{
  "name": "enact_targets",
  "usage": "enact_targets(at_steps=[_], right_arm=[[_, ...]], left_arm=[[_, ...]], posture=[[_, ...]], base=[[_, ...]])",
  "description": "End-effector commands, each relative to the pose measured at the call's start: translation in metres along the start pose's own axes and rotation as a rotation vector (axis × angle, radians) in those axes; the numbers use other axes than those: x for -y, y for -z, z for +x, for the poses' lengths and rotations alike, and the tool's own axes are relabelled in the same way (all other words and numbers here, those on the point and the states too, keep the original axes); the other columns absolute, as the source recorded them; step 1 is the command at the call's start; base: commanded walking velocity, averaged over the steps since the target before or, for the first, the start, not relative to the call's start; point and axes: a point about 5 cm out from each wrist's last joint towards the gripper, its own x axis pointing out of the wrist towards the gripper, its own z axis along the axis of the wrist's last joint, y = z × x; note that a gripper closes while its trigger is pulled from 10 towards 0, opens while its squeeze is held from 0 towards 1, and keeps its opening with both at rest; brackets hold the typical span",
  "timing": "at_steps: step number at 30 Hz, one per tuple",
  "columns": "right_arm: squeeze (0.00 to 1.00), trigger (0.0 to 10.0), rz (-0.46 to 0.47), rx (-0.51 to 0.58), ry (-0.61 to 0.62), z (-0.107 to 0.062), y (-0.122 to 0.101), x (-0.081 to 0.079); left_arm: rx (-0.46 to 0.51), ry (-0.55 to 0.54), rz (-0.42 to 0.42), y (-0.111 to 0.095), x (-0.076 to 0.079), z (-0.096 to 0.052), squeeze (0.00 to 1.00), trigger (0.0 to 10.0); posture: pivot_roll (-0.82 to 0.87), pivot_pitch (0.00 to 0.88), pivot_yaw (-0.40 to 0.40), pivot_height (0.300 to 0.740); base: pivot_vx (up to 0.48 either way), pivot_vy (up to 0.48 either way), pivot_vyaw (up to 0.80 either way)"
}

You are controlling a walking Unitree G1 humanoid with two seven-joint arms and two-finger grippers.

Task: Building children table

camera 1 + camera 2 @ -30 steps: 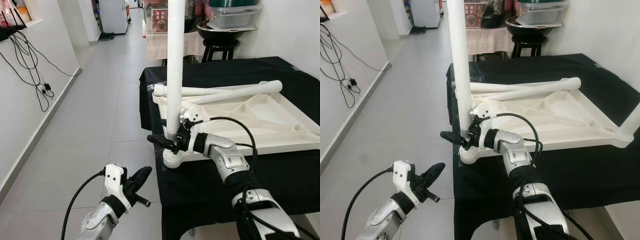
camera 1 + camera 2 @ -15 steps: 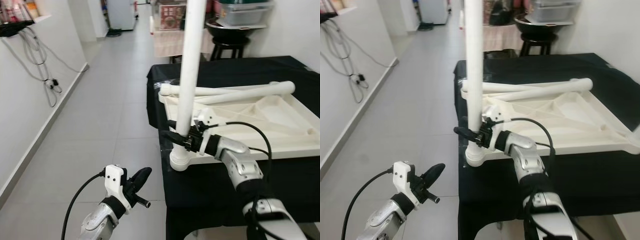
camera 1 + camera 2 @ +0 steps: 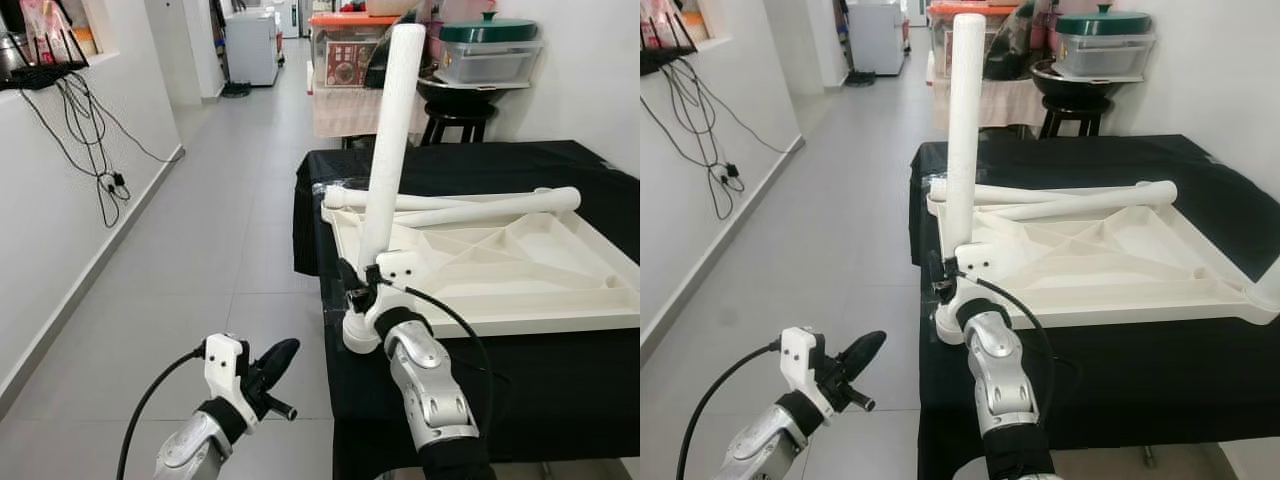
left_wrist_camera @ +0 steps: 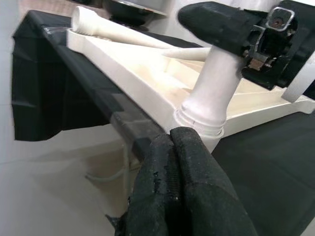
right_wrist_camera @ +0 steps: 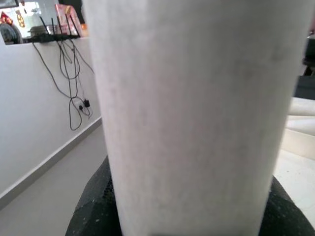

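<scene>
The white table top lies upside down on a black-draped table. A white leg stands in its near left corner socket, leaning slightly right. My right gripper is shut on that leg just above the socket; in the right wrist view the leg sits between my black fingers. Two loose legs lie across the far rim. Low over the floor to the left of the table, my left gripper hangs shut, holding nothing, its fingers pressed together.
Another leg's base stands at the top's near right corner. A stool with a pot and storage boxes is behind the table. Cables hang on the left wall. Open tiled floor runs along the table's left side.
The camera has tilted up and shifted, so the leg's top is now in view. My right forearm has swung from the right side to directly below the leg, still gripping it.
</scene>
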Motion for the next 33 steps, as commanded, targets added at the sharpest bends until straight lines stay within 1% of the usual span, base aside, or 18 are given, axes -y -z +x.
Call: enact_targets(at_steps=[1, 2, 3, 4, 5, 6, 7, 8, 10, 11, 12, 13, 15, 17, 24, 25, 29, 33], right_arm=[[0.0, 8.2, 0.052, -0.187, 0.049, -0.002, 0.035, 0.008], [0.0, 8.2, 0.052, -0.187, 0.049, -0.002, 0.035, 0.008], [0.0, 10.0, 0.076, -0.178, -0.017, 0.005, 0.028, 0.004], [0.0, 10.0, 0.076, -0.178, -0.017, 0.005, 0.028, 0.004], [1.0, 10.0, 0.095, -0.144, -0.097, 0.012, 0.017, -0.002], [1.0, 10.0, 0.095, -0.144, -0.097, 0.012, 0.017, -0.002], [1.0, 10.0, 0.119, -0.096, -0.198, 0.018, 0.003, -0.009], [1.0, 10.0, 0.119, -0.096, -0.198, 0.018, 0.003, -0.009], [1.0, 10.0, 0.103, -0.026, -0.368, 0.023, -0.019, -0.015], [0.46, 10.0, 0.086, -0.015, -0.434, 0.025, -0.026, -0.016], [0.46, 10.0, 0.086, -0.015, -0.434, 0.025, -0.026, -0.016], [0.0, 10.0, 0.036, -0.005, -0.537, 0.025, -0.033, -0.018], [0.0, 10.0, -0.03, -0.001, -0.715, 0.024, -0.041, -0.015], [0.0, 10.0, -0.075, -0.009, -0.81, 0.027, -0.047, -0.008], [0.0, 10.0, -0.063, -0.022, -0.863, 0.034, -0.054, 0.001], [0.0, 0.0, -0.036, -0.027, -0.882, 0.036, -0.056, 0.005], [0.0, 0.0, 0.046, -0.052, -0.903, 0.034, -0.049, 0.014], [0.0, 0.0, 0.051, -0.07, -0.884, 0.031, -0.039, 0.018]], left_arm=[[-0.013, 0.0, -0.001, 0.001, -0.002, 0.0, 0.0, 10.0], [-0.013, 0.0, -0.001, 0.001, -0.002, 0.0, 0.0, 10.0], [-0.012, -0.002, 0.0, 0.001, -0.001, 0.0, 0.0, 10.0], [-0.012, -0.002, 0.0, 0.001, -0.001, 0.0, 0.0, 10.0], [-0.01, -0.004, 0.0, 0.0, -0.002, 0.001, 0.0, 10.0], [-0.01, -0.004, 0.0, 0.0, -0.002, 0.001, 0.0, 10.0], [-0.009, -0.006, 0.0, 0.0, -0.002, 0.001, 0.0, 10.0], [-0.009, -0.006, 0.0, 0.0, -0.002, 0.001, 0.0, 10.0], [-0.01, -0.004, -0.001, 0.0, -0.002, 0.001, 0.0, 10.0], [-0.01, -0.004, -0.002, 0.0, -0.002, 0.001, 0.0, 10.0], [-0.01, -0.004, -0.002, 0.0, -0.002, 0.001, 0.0, 10.0], [-0.01, -0.003, -0.002, 0.0, -0.002, 0.001, 0.0, 10.0], [-0.01, -0.003, -0.001, 0.0, -0.002, 0.002, 0.0, 10.0], [-0.009, -0.005, 0.0, 0.001, -0.002, 0.003, 0.0, 10.0], [-0.007, -0.008, 0.002, 0.0, -0.002, 0.003, 0.0, 10.0], [-0.007, -0.009, 0.002, 0.0, -0.002, 0.003, 0.0, 10.0], [-0.008, -0.009, -0.001, 0.001, -0.002, 0.004, 0.0, 10.0], [-0.008, -0.008, -0.002, 0.001, -0.002, 0.003, 0.0, 10.0]], posture=[[-0.03, 0.0, 0.025, 0.74], [-0.03, 0.0, 0.025, 0.74], [-0.02, 0.0, 0.024, 0.74], [-0.02, 0.0, 0.024, 0.74], [-0.02, 0.0, 0.024, 0.74], [-0.02, 0.0, 0.024, 0.74], [-0.02, 0.0, 0.025, 0.74], [-0.02, 0.0, 0.025, 0.74], [-0.02, 0.0, 0.025, 0.74], [-0.02, 0.0, 0.025, 0.74], [-0.02, 0.0, 0.025, 0.74], [-0.02, 0.0, 0.021, 0.74], [-0.01, 0.0, 0.017, 0.74], [0.0, 0.0, 0.013, 0.74], [0.01, 0.0, 0.008, 0.74], [0.01, 0.0, 0.01, 0.74], [0.01, 0.0, 0.011, 0.74], [0.0, 0.0, 0.015, 0.74]], base=[[0.0, 0.0, 0.0], [0.0, 0.0, 0.0], [0.0, 0.0, 0.0], [0.0, 0.0, 0.0], [0.0, 0.0, 0.0], [0.0, 0.0, 0.0], [0.0, 0.0, 0.0], [0.0, 0.0, 0.0], [0.0, 0.0, 0.0], [0.0, 0.0, 0.0], [0.0, 0.0, 0.0], [0.0, 0.0, 0.0], [0.0, 0.0, 0.0], [0.0, 0.0, 0.0], [0.0, 0.0, 0.0], [0.0, 0.0, 0.0], [0.0, 0.0, 0.0], [0.0, 0.0, 0.0]])
